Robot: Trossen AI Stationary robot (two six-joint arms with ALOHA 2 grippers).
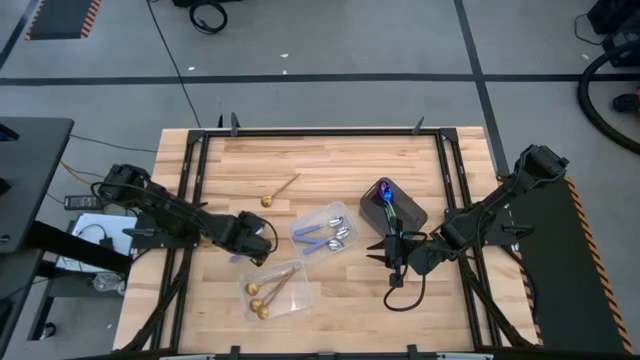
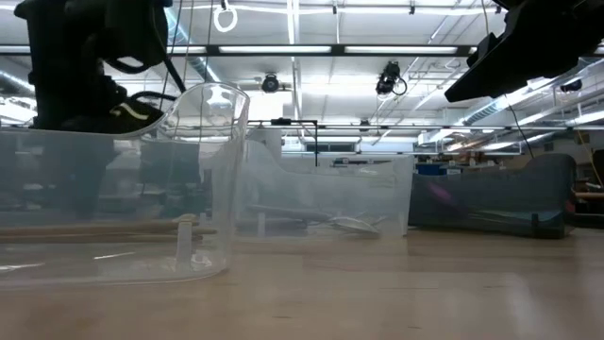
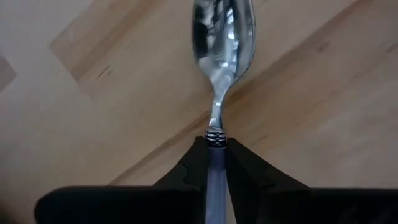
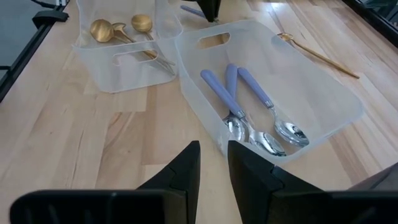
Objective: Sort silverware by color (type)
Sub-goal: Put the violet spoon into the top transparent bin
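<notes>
- The left tool [image 3: 216,163] is closed on the pale lavender handle of a silver-bowled spoon [image 3: 221,43], over the wooden bench [image 1: 330,160] just beside the clear plastic trays.
- One clear tray [image 4: 323,93] holds three more lavender-handled spoons [image 4: 249,106]; the other [image 4: 106,74] holds gold spoons [image 4: 118,31].
- A single gold spoon [image 1: 281,189] lies loose on the bench.
- The right tool [image 4: 213,163] hangs near the trays, its fingers slightly apart and empty.

spoons: three lavender-handled [image 4: 249,109] in clear tray | three gold in next tray | one gold [image 1: 280,189] loose on table
</notes>
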